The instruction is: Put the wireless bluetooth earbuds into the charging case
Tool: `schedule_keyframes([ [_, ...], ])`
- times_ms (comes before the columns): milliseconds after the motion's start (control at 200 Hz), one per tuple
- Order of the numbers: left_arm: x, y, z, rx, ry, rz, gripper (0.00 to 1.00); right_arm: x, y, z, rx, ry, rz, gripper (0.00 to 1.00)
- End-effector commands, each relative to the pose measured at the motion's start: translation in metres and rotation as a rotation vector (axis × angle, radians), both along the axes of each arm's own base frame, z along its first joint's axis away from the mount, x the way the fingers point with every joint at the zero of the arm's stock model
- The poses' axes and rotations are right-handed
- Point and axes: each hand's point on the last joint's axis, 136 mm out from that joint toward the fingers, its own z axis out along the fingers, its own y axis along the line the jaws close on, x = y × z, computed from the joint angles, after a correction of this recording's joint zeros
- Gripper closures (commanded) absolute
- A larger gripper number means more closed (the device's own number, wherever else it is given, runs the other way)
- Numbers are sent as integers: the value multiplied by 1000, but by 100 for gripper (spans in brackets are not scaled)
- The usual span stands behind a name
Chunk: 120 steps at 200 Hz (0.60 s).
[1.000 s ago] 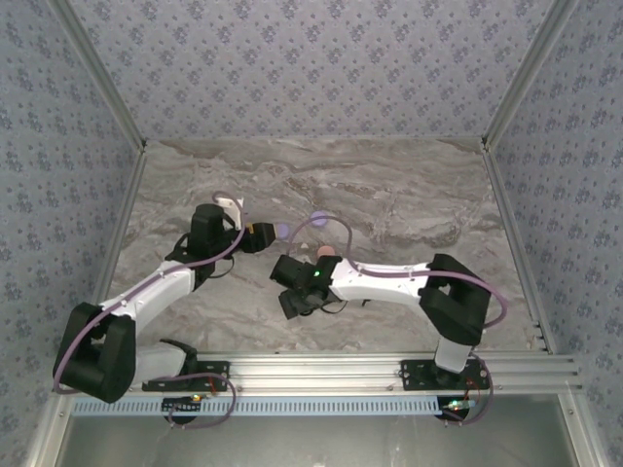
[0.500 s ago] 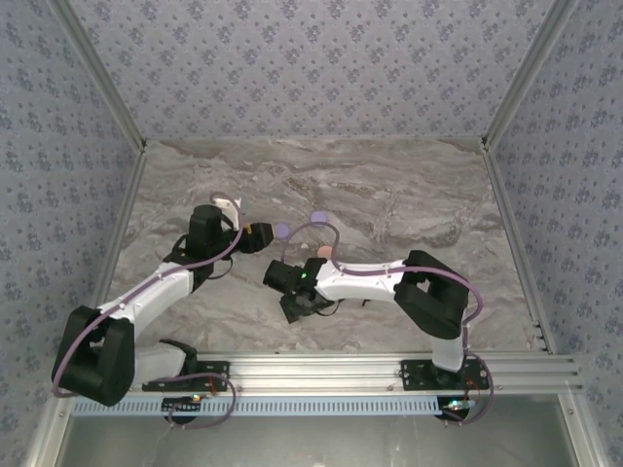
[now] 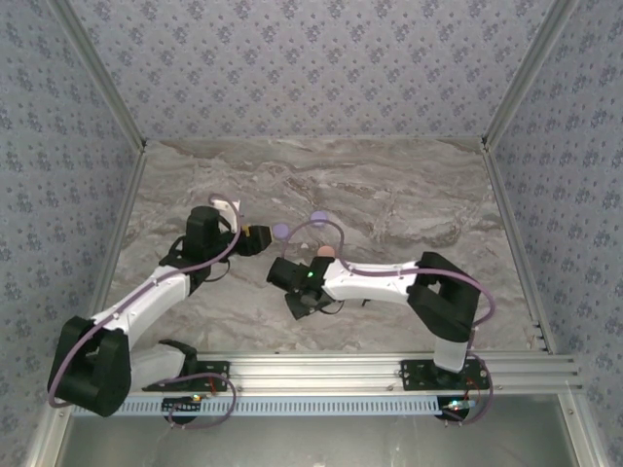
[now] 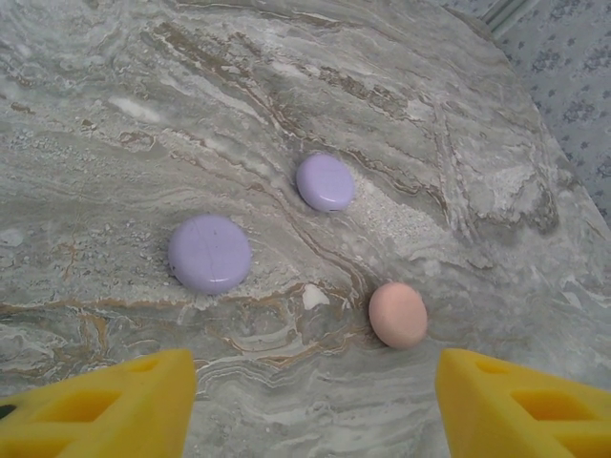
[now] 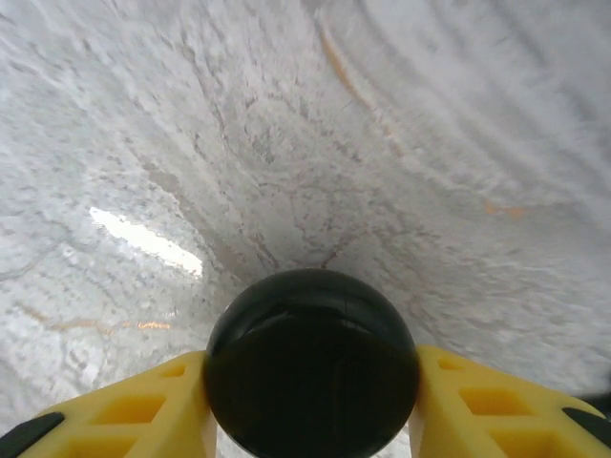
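Note:
My right gripper is shut on a glossy black round charging case, its yellow fingers pressed against both sides, just above the marble. From above, that gripper sits at the table's middle front. My left gripper is open and holds nothing, hovering well above the table with three closed round cases ahead of it: a large lilac one, a smaller lilac one and a pink one. In the top view the left gripper is just left of the lilac case. A black earbud lies on the marble by the right forearm.
The marble tabletop is walled by patterned panels on three sides. The pink case lies close beside the right arm's forearm. Open marble stretches to the back and right.
The right gripper's jaws have come together onto the black case, and the right arm's elbow shifted slightly. The left arm has barely moved.

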Motion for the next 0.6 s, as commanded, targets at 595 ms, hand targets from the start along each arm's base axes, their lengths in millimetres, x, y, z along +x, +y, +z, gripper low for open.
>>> schedule_keyframes([
  [595,-71,-52,152,-292,-193,-437,37,62,-41,240,266,-985,522,57],
])
